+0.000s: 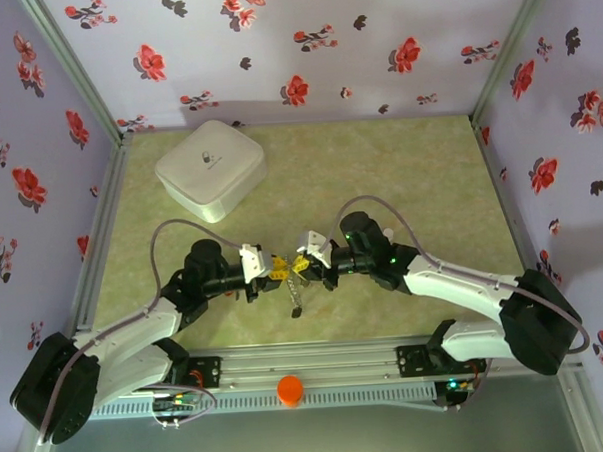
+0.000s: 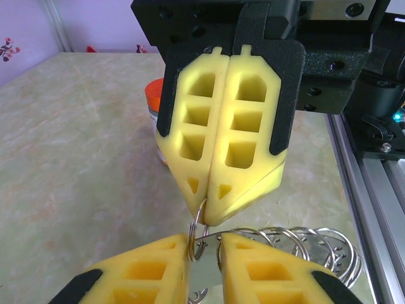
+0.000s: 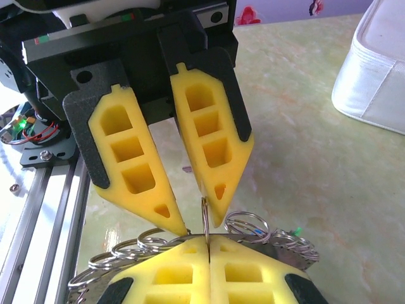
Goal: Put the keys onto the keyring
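Right tool clamps a small ring, and the left tool is right beside it. The top view adds a white box, the green desk and floral walls.

A robotics laboratory test cell is indicated rather than a home. A pale green marbled tabletop is boxed in by panels papered in lilac with red and black flowers, and these are framed by bare grey aluminium corner posts. A white and black jointed robot arm on the left and its twin on the right are bolted to a slotted silver aluminium rail, where exposed grey cables and a lit green indicator light are seen.
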